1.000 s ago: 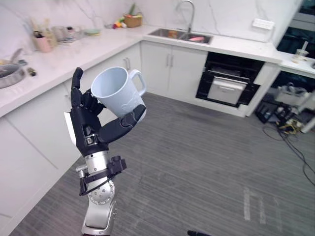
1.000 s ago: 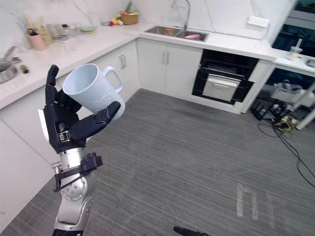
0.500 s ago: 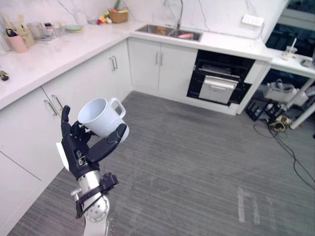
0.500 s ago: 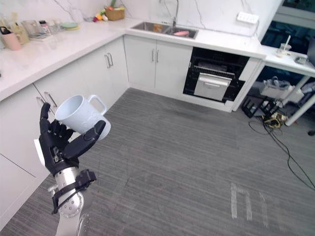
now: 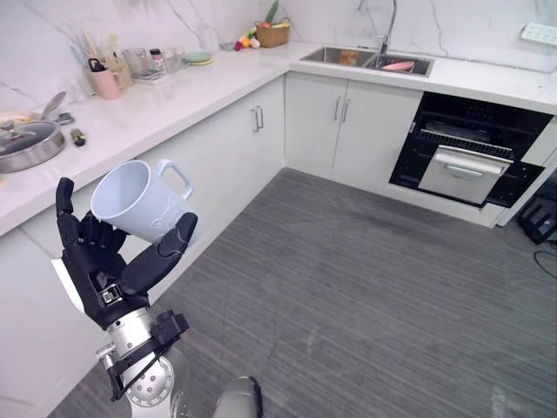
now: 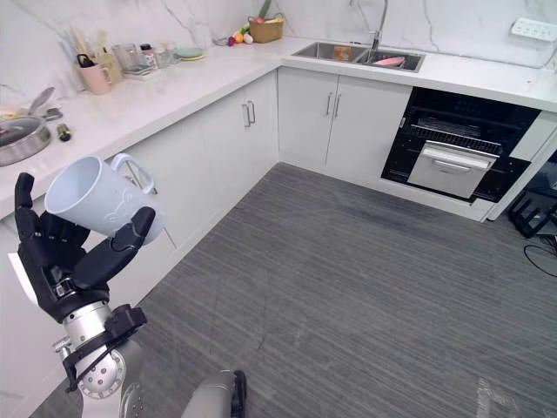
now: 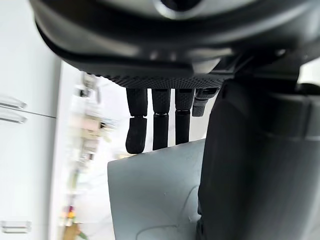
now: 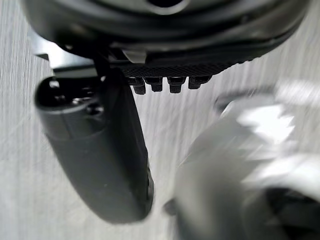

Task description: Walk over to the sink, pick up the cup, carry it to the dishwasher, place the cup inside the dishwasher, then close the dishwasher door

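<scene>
a white l-shaped kitchen with a marble-look counter [image 5: 174,91] and a grey plank floor [image 5: 365,287] lies before you. far left on the counter sits a lidded pan [image 5: 26,144], and beyond it a pink mug [image 5: 108,83] stuffed with utensils.

low on the left, your left hand [image 5: 104,270] is raised palm-up with the cup [image 5: 135,202] in it. the fingers are curled behind the cup's wall and the thumb is pressed across the front, so it is gripping the body, not the handle [image 5: 177,178]. the cup is tilted, its open mouth facing up and towards you, the handle sticking out free on the far side. it looks like a pale, stiff, smooth-walled cup, empty and light. expect it to be slippery against the pads and breakable if dropped on this floor, so keep the squeeze even around the lower wall and don't loosen it while walking.

further right, at the counter's corner, stands a basket [image 5: 274,35] of fruit, then the sink [image 5: 348,57] with its tap. right of that is a dark built-in appliance [image 5: 474,152] with a silver-fronted panel, probably your dishwasher, well away from the cup.

your right hand [image 8: 100,150] hangs over the floor. it is open, not clenched.
</scene>
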Motion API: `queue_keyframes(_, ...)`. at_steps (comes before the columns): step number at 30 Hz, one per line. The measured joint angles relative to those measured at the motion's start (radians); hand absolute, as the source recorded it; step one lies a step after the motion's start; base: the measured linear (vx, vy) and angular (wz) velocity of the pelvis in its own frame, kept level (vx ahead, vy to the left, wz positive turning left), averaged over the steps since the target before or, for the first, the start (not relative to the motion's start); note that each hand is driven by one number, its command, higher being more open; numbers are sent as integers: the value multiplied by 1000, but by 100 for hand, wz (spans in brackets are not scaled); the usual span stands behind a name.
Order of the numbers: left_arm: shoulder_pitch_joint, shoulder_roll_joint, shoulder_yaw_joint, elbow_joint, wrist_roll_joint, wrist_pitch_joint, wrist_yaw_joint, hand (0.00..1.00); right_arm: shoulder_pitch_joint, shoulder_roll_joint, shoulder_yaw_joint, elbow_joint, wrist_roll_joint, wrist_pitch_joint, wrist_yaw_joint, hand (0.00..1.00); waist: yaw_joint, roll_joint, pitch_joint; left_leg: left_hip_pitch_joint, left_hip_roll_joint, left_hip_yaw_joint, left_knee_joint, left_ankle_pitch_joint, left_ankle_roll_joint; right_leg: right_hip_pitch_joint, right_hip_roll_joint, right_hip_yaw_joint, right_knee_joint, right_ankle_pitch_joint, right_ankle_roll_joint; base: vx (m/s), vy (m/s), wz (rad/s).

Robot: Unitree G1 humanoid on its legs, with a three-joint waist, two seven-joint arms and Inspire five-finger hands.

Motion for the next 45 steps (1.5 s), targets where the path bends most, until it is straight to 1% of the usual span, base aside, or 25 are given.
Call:
queue_keyframes(3, -49, 39, -71, -11, -18, 39, -71, 0, -4, 42, -59, 8, 67, -1, -47, 100, 8, -15, -20, 97, -45, 38, 2, -90, 42, -43, -70, -14, 210, 146, 25, 467, 254, -13)
queue_keyframes(4, -64, 56, -104, -27, -11, 52, -90, 0, -8, 46, -79, 8, 61, -12, -64, 100, 6, -20, -23, 167, -65, 56, -66, -112, 48, -97, -104, -28, 318, 279, 7, 533, 254, -35)
queue_keyframes(5, -80, 75, -144, -28, 0, 64, -94, 0, -7, 51, -80, 4, 54, -40, -95, 100, -4, -11, -21, 256, -71, 61, -165, -103, 51, -168, -98, -8, 447, 325, -5, 436, 203, -37)
queue_keyframes(8, -124, 111, -213, -27, 40, 77, -94, 0, 13, 93, -68, -84, 55, -87, -212, 100, -58, 4, -32, 470, -63, 57, -446, -31, 56, -390, 49, -59, 583, 154, -64, 453, 177, -21)
queue_keyframes(10, -182, 116, -255, -10, 46, 79, -108, 0, 41, 113, -68, -155, 59, -106, -282, 100, -83, 7, -29, 545, -57, 51, -533, -19, 49, -525, 105, -143, 474, 102, -104, 469, 49, 9)
queue_keyframes(12, -207, 109, -282, 7, 44, 86, -127, 0, 84, 131, -67, -255, 59, -112, -338, 100, -110, 24, -18, 616, -46, 49, -559, -40, 33, -605, 135, -213, 239, 130, -116, 531, 4, 17)
queue_keyframes(13, -204, 105, -291, 7, 35, 87, -147, 0, 108, 145, -64, -324, 62, -116, -366, 100, -122, 39, -9, 666, -24, 55, -558, -73, 10, -621, 165, -228, 43, 210, -110, 461, -25, 14)
queue_keyframes(15, -186, 97, -309, 4, 29, 81, -155, 0, 135, 162, -38, -387, 61, -130, -397, 100, -124, 42, -6, 747, -15, 73, -551, -124, -35, -635, 178, -242, -98, 328, -117, 689, -66, 16)
queue_keyframes(17, -152, 77, -313, 0, 43, 58, -146, 0, 152, 161, 1, -450, 55, -134, -405, 100, -131, 31, -18, 839, -7, 81, -533, -189, -71, -633, 170, -253, -27, 449, -223, 714, -120, 1)
queue_keyframes(18, -133, 51, -320, 0, 50, 51, -140, 0, 132, 162, 14, -486, 53, -136, -411, 100, -122, 72, -34, 856, 37, 104, -478, -195, -73, -652, 198, -267, 83, 397, -243, 731, -179, -15)
queue_keyframes(20, -142, 45, -320, 0, 50, 41, -145, 0, 120, 181, 18, -556, 51, -139, -412, 100, -128, 86, -43, 812, 83, 117, -342, -173, -68, -655, 221, -280, 145, 318, -248, 750, -271, -17)
queue_keyframes(24, -144, 2, -325, 1, 48, 35, -156, 0, 124, 206, 18, -716, 12, -202, -420, 100, -118, 98, -36, 550, 194, 2, 343, 146, -159, -487, 322, -234, 128, 182, -265, 676, -223, -37)
queue_keyframes(26, -140, -8, -330, 1, 48, 32, -166, 0, 140, 203, 27, -731, -36, -313, -491, 100, -96, 92, -28, 347, 223, 4, 572, 96, -93, -321, 366, -182, 10, 165, -267, 535, -125, -55)
queue_keyframes(28, -139, -11, -312, -7, 46, 15, -177, 0, 147, 199, 10, -740, -21, -376, -504, 100, -74, 90, -34, 221, 230, 64, 490, 13, -30, -236, 374, -121, -67, 164, -263, 492, -55, -86)
queue_keyframes(30, -137, -14, -297, -26, 45, 0, -181, 0, 145, 183, 9, -766, -17, -407, -505, 100, -65, 92, -35, 168, 232, 111, 289, -40, -17, -179, 376, -55, -104, 160, -257, 531, 16, -109)
queue_keyframes(31, -126, -12, -286, -47, 35, -3, -187, 0, 140, 167, 19, -828, -17, -413, -507, 100, -56, 91, -35, 170, 210, 110, 47, -52, -21, -142, 377, 16, -108, 151, -240, 575, 130, -150)
queue_keyframes(32, -105, -12, -280, -64, 26, -8, -186, 0, 126, 157, 31, -912, -17, -414, -506, 100, -51, 92, -36, 184, 177, 47, -169, -44, -27, -128, 376, 95, -95, 133, -210, 578, 182, -172)
queue_keyframes(34, -53, -1, -278, -67, 28, -18, -182, 0, 96, 150, 33, -1051, -24, -432, -497, 100, -45, 83, -34, 192, 125, -93, -321, 23, -35, -111, 358, 210, -45, 88, -153, 575, 308, -185)
queue_keyframes(36, 6, 5, -282, -65, 28, -20, -185, 0, 86, 148, 32, -1195, -33, -469, -491, 100, -43, 75, -41, 206, 93, -117, -323, 120, -36, -88, 324, 290, 8, 30, -90, 703, 455, -162)
queue_keyframes(37, 27, 19, -285, -64, 27, -20, -188, 0, 91, 158, 32, -1270, -36, -504, -490, 100, -49, 54, -61, 221, 75, -85, -268, 124, -78, -74, 284, 310, 43, -6, -64, 716, 446, -79)
queue_keyframes(39, -2, 66, -294, -62, 21, -17, -211, 0, 105, 184, 6, -1363, -39, -522, -490, 100, -77, -6, -70, 231, 44, -38, -153, 49, -46, -80, 235, 274, 139, 9, -47, 517, 303, -40)
queue_keyframes(41, -18, 102, -302, -62, 15, -16, -224, 0, 120, 213, 2, -1369, -40, -522, -475, 100, -70, -59, -69, 290, 37, -1, -137, 31, -35, -126, 213, 189, 297, 96, -73, 400, 238, -61)
queue_keyframes(42, -24, 111, -301, -62, 16, -16, -222, 0, 127, 217, 13, -1362, -44, -530, -461, 100, -59, -66, -70, 405, 35, 39, -232, 7, -29, -221, 169, 80, 488, 264, -112, 493, 254, -89)
queue_keyframes(43, -38, 112, -298, -61, 33, -16, -214, 0, 116, 215, 12, -1337, -48, -554, -433, 100, -74, -61, -68, 524, 42, 65, -363, 2, -29, -289, 125, -1, 625, 366, -167, 394, 179, -73)
queue_keyframes(45, -87, 114, -273, -50, 66, -17, -193, 0, 96, 208, 12, -1317, -70, -564, -379, 100, -105, -48, -63, 605, 59, 90, -454, -1, -27, -431, 117, -108, 670, 174, -166, 352, 99, -45)
